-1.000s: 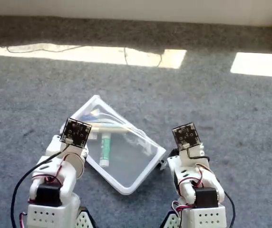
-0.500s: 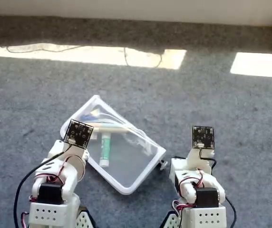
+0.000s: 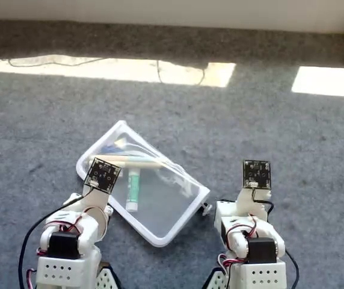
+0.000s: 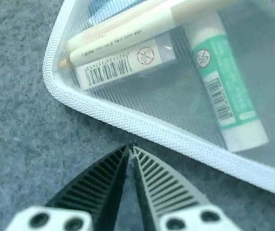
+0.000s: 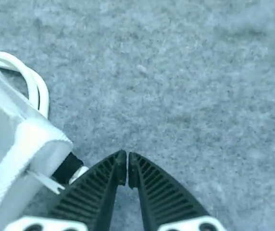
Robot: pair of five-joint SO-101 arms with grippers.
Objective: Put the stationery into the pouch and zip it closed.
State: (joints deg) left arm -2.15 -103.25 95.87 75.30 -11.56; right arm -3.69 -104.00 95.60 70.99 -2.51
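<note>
Here's the clear pouch (image 3: pixel 178 212), lying slantwise on the grey carpet (image 3: pixel 268 126) in front of the two arms, nearer the left arm (image 3: pixel 91 211) than the right arm (image 3: pixel 248 223). And the stationery is inside it! Through the mesh wall you can see a glue stick (image 4: pixel 224 86) with a green label. There are cream-coloured pens (image 4: pixel 142 24) lying across its top end, and a flat piece with a barcode label (image 4: pixel 123 62) tucked just below them. Something blue (image 4: pixel 108 7) sits in the far corner.

The left hand (image 4: pixel 130 149) has its two ribbed fingers pressed together, gripping nothing. The tips sit just beside the pouch's white woven rim (image 4: pixel 152 132), very close to touching it.

Over to the right hand (image 5: pixel 127 156): fingers together as well, and empty, over bare carpet. Just beside it is the pouch's bound corner (image 5: pixel 29 139), with the small zip pull (image 5: pixel 70 166) poking out towards the fingers.

Whether the zip is run fully home is hard to call from these angles, though the pull sits right at that corner.

Beyond the pouch, bright patches of sunlight (image 3: pixel 322 81) fall across the carpet, and a thin cable (image 3: pixel 52 60) trails along the far side.
</note>
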